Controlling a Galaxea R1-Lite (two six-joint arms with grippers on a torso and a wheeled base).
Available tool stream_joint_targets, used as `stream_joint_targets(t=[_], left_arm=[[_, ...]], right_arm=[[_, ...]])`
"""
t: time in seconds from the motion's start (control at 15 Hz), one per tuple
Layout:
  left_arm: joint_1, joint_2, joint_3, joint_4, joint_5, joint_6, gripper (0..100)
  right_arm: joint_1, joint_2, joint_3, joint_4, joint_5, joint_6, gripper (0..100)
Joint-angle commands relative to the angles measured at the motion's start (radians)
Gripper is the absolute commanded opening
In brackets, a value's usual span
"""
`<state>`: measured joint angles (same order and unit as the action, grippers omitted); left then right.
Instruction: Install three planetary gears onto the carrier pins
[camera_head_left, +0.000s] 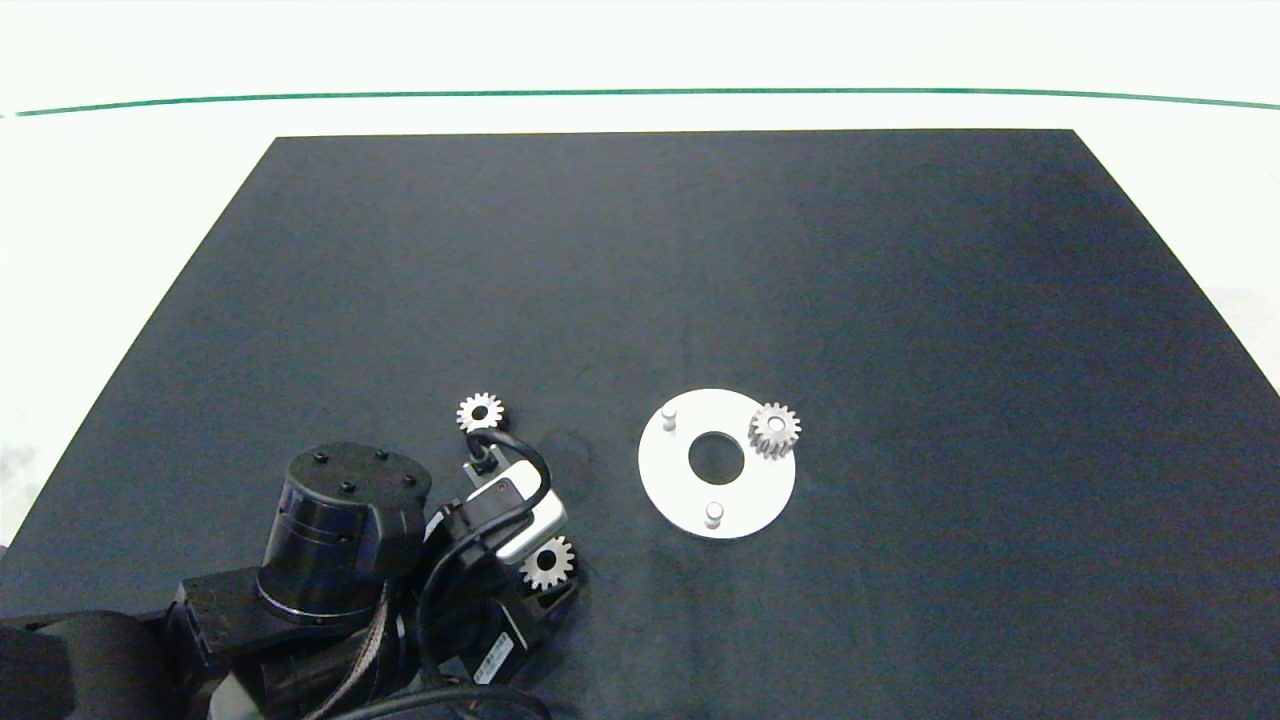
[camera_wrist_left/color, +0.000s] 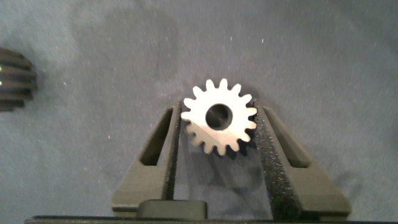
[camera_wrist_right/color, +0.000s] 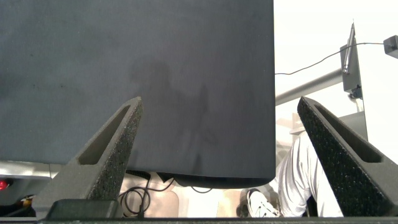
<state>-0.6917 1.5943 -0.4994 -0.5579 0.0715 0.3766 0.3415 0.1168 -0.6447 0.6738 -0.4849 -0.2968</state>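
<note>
Left gripper (camera_head_left: 548, 568) low in the lower left of the head frame, jaws clamped on a planetary gear (camera_wrist_left/color: 219, 124), teeth pressed into both foam pads (camera_wrist_left/color: 271, 149), bore facing the camera. Second loose gear (camera_head_left: 480, 411) flat on the black mat (camera_head_left: 700, 250), just above the left arm's wrist camera, apart from the white carrier disc (camera_head_left: 670, 485). Third gear (camera_head_left: 774, 430) seated on the upper-right pin, at the disc's upper-right rim. Two carrier pins bare: upper-left pin (camera_head_left: 669, 412) and bottom pin (camera_head_left: 713, 514). Disc sits centre, slightly right and below middle of the frame. Right gripper (camera_wrist_right/color: 224, 155) out of the head frame, jaws spread wide, holding nothing, hanging over the mat's edge; a person's leg and shoe (camera_wrist_right/color: 261, 202) beyond it.
</note>
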Motion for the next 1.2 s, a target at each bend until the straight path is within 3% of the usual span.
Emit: stream_joint_targets(t=[0.07,0.47,0.6,0.87,1.13,1.2], left_arm=[[0.000,0.001,0.002,-0.004,0.001,0.002,36],[0.000,-0.005,0.001,-0.004,0.002,0.002,24],[0.000,-0.007,0.005,-0.004,0.022,0.004,21],[-0.003,-0.014,0.004,-0.004,0.027,0.004,13],[-0.065,-0.076,0.001,0.000,0.034,-0.001,13],[-0.094,-0.092,-0.008,0.000,0.053,-0.001,13]], right_arm=[[0.001,0.004,-0.003,0.004,-0.003,-0.002,100],[0.001,0.003,-0.006,0.004,-0.003,-0.002,100],[0.001,0.004,-0.012,0.004,-0.003,-0.002,100],[0.001,0.003,-0.020,0.004,-0.003,-0.002,100],[0.001,0.003,-0.020,0.006,-0.003,-0.002,100],[0.001,0.004,-0.020,0.006,-0.003,-0.002,100]])
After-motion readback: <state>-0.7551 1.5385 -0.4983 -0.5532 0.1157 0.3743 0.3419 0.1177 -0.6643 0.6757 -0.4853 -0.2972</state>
